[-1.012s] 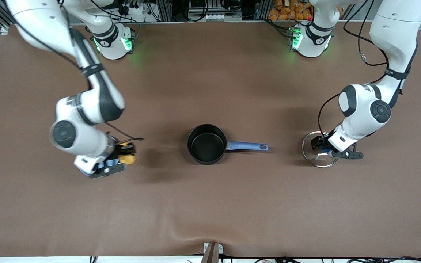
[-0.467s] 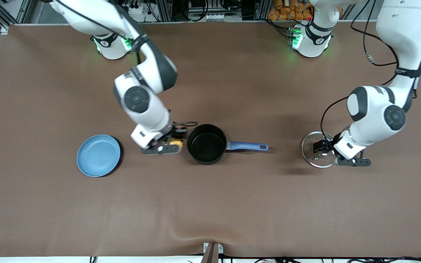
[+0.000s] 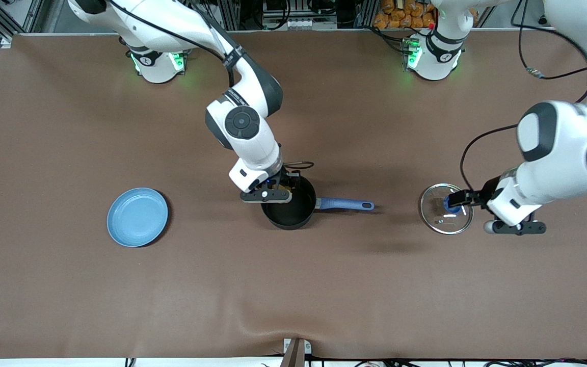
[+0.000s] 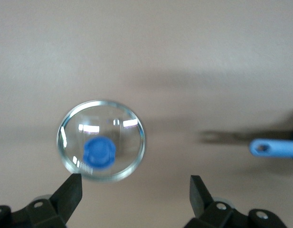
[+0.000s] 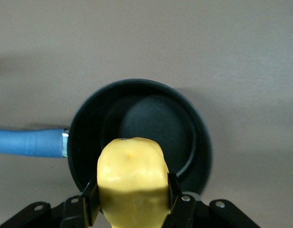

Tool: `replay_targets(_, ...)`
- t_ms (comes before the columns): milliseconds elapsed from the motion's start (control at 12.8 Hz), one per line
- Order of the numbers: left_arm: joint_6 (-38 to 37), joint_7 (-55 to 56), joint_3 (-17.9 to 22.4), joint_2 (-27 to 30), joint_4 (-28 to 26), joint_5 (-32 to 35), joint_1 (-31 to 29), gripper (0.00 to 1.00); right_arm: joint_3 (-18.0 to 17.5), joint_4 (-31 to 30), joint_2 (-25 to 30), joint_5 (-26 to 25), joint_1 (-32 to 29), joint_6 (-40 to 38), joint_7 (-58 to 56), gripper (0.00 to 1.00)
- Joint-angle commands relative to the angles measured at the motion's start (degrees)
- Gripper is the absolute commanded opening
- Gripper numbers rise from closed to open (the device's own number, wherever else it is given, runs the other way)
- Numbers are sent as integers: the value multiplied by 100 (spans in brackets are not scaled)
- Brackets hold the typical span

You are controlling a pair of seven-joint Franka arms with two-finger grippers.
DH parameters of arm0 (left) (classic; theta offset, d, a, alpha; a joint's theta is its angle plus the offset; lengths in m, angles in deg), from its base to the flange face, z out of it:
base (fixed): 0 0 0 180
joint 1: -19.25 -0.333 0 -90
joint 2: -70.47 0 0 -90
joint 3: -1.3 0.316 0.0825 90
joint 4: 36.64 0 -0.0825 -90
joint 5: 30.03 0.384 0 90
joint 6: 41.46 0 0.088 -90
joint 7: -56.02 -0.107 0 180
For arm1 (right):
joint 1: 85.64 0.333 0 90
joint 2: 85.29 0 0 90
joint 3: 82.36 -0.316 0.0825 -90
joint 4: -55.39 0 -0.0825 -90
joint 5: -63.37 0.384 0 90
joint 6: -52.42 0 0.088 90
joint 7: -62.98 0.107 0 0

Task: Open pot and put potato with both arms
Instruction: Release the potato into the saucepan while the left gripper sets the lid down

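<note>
Hovering over the pot (image 3: 293, 211), our right gripper (image 3: 279, 187) clamps the potato (image 5: 132, 183); our left gripper (image 4: 136, 192), fingers apart, hangs above the lid (image 3: 446, 209).

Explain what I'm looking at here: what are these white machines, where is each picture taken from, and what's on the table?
Two white robot arms work at a brown table. The wide picture looks down from across the table; the other two come from cameras on the arms' wrists. The right gripper holds a yellow potato between its fingers above the open black pot. The left gripper hangs open over the table beside the glass lid, which lies flat toward the left arm's end. A light-blue plate lies toward the right arm's end.
</note>
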Motion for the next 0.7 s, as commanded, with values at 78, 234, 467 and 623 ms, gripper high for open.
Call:
replay_targets(78, -702, 237, -57, 361, 417, 98, 24, 100, 99, 330, -433, -208, 174, 292, 373, 6)
replay_targets(234, -835, 360, -66, 527, 680, 500, 94, 100, 99, 347, -644, -304, 209, 495, 435, 6)
replay_targets(467, -1063, 308, -57, 616, 1102, 599, 60, 100, 99, 383, -838, -322, 218, 539, 444, 6)
replay_targets(623, -1256, 290, 13, 616, 1305, 617, 42, 100, 99, 496, -996, -331, 236, 601, 619, 6)
